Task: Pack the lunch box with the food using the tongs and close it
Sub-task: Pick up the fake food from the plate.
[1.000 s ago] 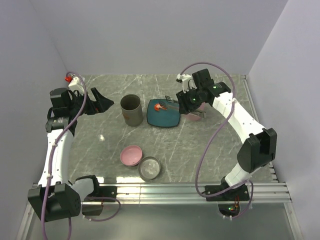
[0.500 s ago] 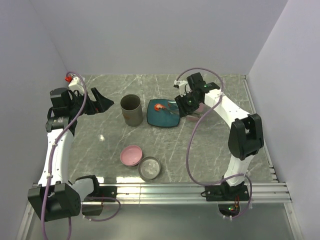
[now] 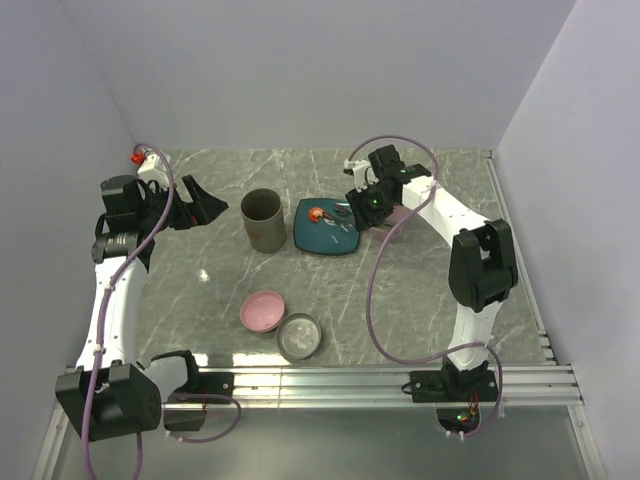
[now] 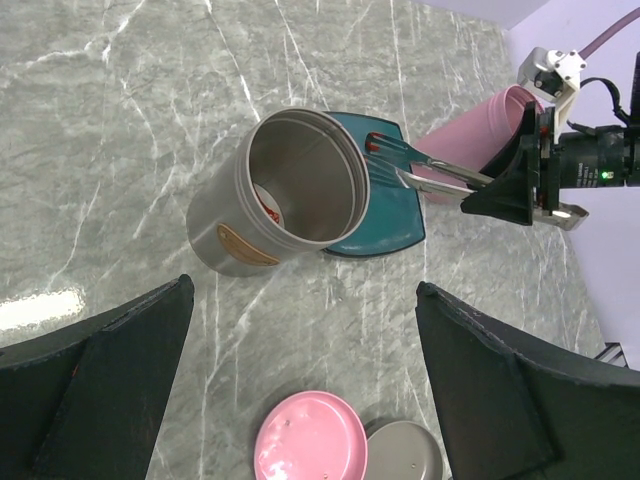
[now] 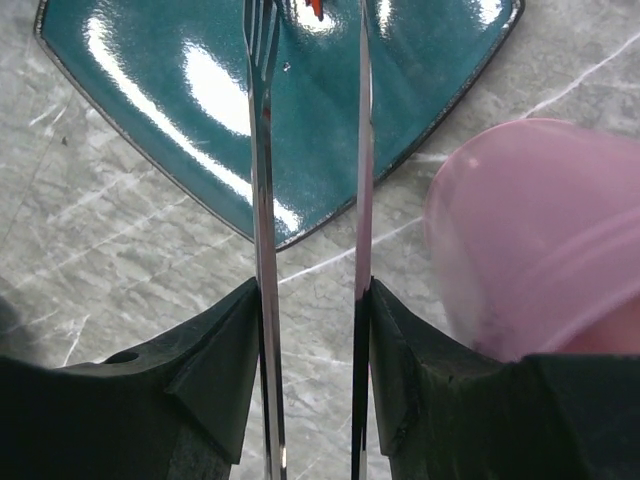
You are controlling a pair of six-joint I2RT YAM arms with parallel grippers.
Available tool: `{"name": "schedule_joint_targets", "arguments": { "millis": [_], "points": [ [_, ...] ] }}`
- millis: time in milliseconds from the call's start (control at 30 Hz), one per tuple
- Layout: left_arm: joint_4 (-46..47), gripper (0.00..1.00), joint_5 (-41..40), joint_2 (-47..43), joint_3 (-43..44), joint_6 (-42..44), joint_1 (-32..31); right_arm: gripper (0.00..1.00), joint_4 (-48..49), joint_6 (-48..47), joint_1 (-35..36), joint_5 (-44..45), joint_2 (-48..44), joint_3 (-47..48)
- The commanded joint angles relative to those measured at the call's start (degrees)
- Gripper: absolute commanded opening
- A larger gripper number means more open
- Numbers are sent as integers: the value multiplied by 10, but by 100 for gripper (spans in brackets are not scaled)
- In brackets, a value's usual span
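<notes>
The tongs (image 5: 262,200) are two slim silver arms, and my right gripper (image 5: 312,300) is shut on them, one arm against each finger. Their tips reach over the teal plate (image 5: 170,70), with a red piece of food (image 5: 312,8) between them at the frame's top edge. In the top view the right gripper (image 3: 362,208) is at the plate's (image 3: 325,238) right edge, with orange-red food (image 3: 318,213) at the plate's back. The lunch box (image 4: 290,190), a grey cylinder, stands open left of the plate with red bits (image 4: 268,210) inside. My left gripper (image 4: 302,300) hangs open, high and left of it.
A pink cylinder (image 5: 540,230) stands upright just right of the tongs and plate. A pink lid (image 3: 263,310) and a grey lid (image 3: 299,336) lie side by side nearer the arm bases. Walls enclose the marble table on three sides.
My right arm has come down, lowering the tongs at the plate's right edge. The left arm has not moved.
</notes>
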Motion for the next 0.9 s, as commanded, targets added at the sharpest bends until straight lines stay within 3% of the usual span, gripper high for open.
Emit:
{"name": "schedule_joint_targets", "arguments": {
  "millis": [0, 333, 567, 867],
  "points": [
    [15, 99, -1, -1, 20, 7, 2, 50, 30, -2, 3, 3, 13, 24],
    [14, 99, -2, 6, 23, 8, 3, 47, 31, 1, 8, 1, 31, 36],
    [14, 99, -2, 8, 24, 8, 3, 34, 23, 5, 8, -16, 1, 25],
    [10, 99, -1, 6, 29, 6, 2, 26, 0, 20, 8, -37, -68, 22]
  ]
}}
